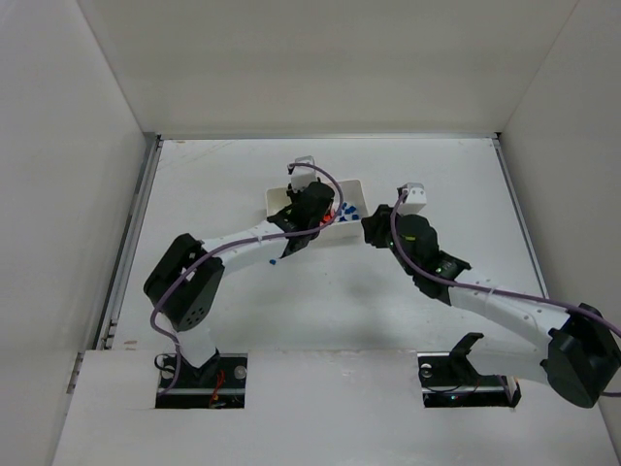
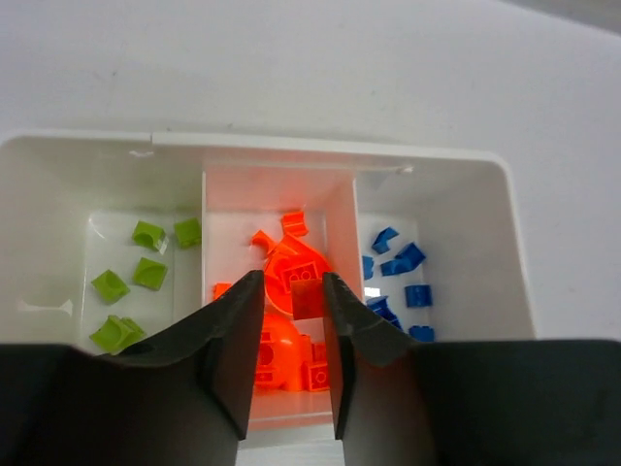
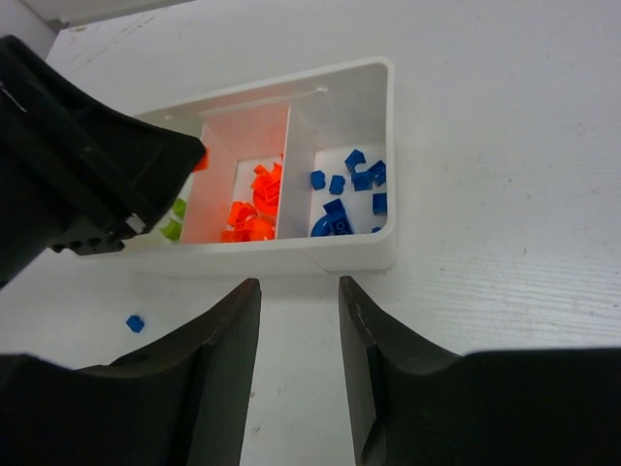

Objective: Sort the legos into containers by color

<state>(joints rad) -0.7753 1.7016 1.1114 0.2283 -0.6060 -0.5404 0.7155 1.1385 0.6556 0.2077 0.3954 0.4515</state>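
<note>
Left gripper point(image 2: 292, 283) low over middle compartment of white tray point(image 2: 320, 146). Jaws parted narrowly; orange brick point(image 2: 309, 299) in gap looks loose, not pinched.

Orange pile point(image 2: 291, 254) sits below, green legos point(image 2: 146, 277) in left compartment, blue legos point(image 2: 398, 262) in right.

Judged step: orange drop-off. Open wider, lift straight up, stay clear of divider point(image 2: 344, 223).

Right gripper point(image 3: 299, 286) part open, empty, near stray blue brick point(image 3: 135, 322) on table point(image 3: 505, 243).

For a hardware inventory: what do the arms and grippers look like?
The left arm and right arm have white links, black joints and a purple cable each. The left gripper and right gripper are black, with two tapered fingers.
</note>
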